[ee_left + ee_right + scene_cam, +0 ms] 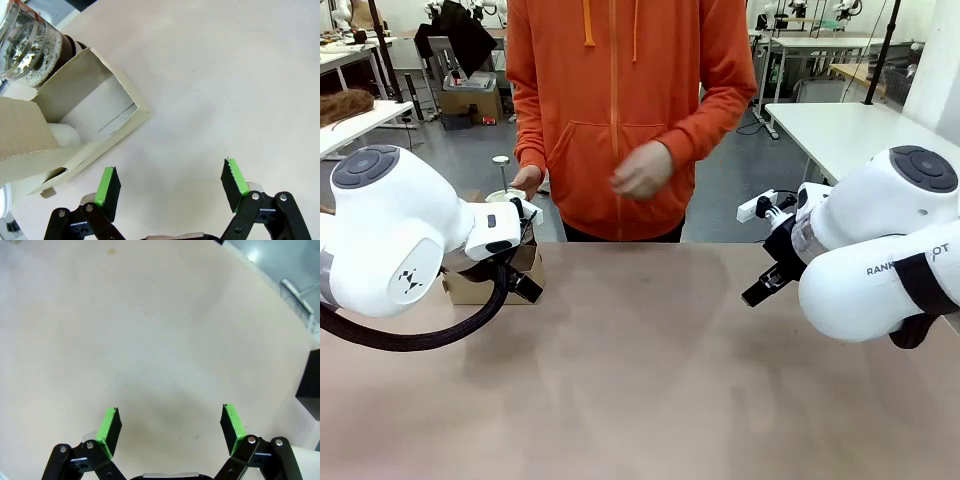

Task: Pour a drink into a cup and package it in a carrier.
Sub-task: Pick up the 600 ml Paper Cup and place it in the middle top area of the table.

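Left gripper [170, 172]: jaws wide apart, green pads bare, nothing between them. It hangs over bare table [225, 75].

Right gripper [170, 410]: jaws equally wide and empty, over bare table. A black box [311, 385] sits at the edge of its view.

Carrier [85, 80]: brown cardboard, on the table on the robot's left side. In the left wrist view it lies up and to the left of the left gripper, near but apart. Its near corner comes closest to the left-hand pad. Its long axis runs on a diagonal, from lower left to upper right in that view. A white rounded form [65, 134] sits inside it; what it is cannot be determined.

Jug [22, 42]: clear glass, upright, at the carrier's far end, just beside or touching the cardboard. The dark drink [70, 46] shows through its wall.

Person's hand [527, 181]: close to the jug's top in the front view. Contact cannot be confirmed.

Assessment: the left arm is much the nearer; the right arm stands well apart across the table. Pouring is judged not yet begun. Any reach for the jug goes past or over the carrier, with some risk of clipping its wall.
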### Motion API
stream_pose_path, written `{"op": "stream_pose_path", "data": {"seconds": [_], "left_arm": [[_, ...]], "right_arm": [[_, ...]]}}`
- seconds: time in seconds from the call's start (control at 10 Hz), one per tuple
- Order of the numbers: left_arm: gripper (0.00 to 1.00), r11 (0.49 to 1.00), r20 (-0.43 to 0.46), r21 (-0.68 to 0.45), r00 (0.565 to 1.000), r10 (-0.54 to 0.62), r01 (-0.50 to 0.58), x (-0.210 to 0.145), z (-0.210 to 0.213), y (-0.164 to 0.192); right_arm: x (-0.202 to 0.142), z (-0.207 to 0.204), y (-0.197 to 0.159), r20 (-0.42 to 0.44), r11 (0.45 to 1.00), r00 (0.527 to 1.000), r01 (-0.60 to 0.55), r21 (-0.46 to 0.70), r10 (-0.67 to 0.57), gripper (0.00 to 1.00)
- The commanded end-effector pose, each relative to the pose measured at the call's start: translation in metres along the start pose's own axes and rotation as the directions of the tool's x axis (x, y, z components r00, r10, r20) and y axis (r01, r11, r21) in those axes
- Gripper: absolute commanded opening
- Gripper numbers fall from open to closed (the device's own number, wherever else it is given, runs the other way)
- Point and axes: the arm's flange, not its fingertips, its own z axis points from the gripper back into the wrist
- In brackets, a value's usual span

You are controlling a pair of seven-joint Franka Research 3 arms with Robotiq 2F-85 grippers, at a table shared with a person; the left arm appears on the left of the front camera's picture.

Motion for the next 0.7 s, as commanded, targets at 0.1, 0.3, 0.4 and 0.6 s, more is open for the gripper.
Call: {"op": "stream_pose_path", "data": {"seconds": [0.1,0.3,0.4,0.6], "left_arm": [[1.00,1.000,0.000,0.000,1.000,0.000,0.000,0.000,0.000,0.000],[1.00,1.000,0.000,0.000,1.000,0.000,0.000,0.000,0.000,0.000],[1.00,1.000,0.000,0.000,1.000,0.000,0.000,0.000,0.000,0.000],[1.00,1.000,0.000,0.000,1.000,0.000,0.000,0.000,0.000,0.000]], "right_arm": [[0.021,0.014,-0.016,0.018,0.999,1.000,-0.009,0.036,0.009,1.00],[0.058,0.048,-0.052,0.031,0.994,0.998,-0.050,0.096,0.047,1.00],[0.077,0.077,-0.085,0.064,0.983,0.995,-0.080,0.167,0.070,1.00],[0.084,0.126,-0.142,0.176,0.937,0.976,-0.175,0.302,0.126,1.00]]}}
